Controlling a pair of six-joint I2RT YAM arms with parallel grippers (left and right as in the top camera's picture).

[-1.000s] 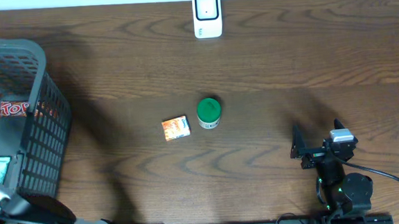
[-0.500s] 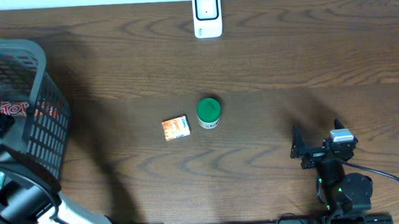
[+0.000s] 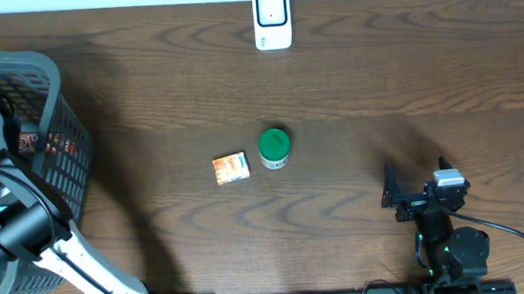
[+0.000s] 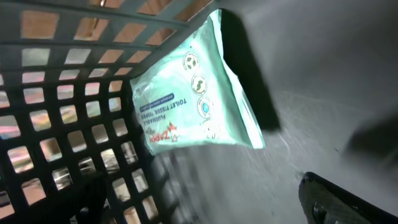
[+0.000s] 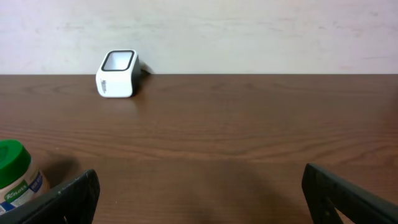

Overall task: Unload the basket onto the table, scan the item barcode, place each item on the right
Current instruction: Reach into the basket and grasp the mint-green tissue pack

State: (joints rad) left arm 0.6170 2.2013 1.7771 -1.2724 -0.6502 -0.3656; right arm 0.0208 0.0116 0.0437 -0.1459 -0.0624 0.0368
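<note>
After swinging from the near edge into the dark grey plastic mesh basket (image 3: 63,168) within the last second, hovers now with left end effector (image 4: 202,208) wide open and empty, near the mint-green soft pack of toilet tissue (image 4: 199,93) lying against the mesh wall. Probably means picking this pack for scanning; not gripped yet. Keeps right end effector (image 5: 199,202) fully open too, holding nothing, low over the dark brown wooden counter (image 3: 377,94). Must then carry the pack to the white box-shaped scanner (image 3: 271,19), well apart at the far edge. Could meet green-lidded round jar (image 3: 273,148) and small orange carton (image 3: 230,168) mid-counter; basket wall and red snack pack (image 3: 29,141) also close.
</note>
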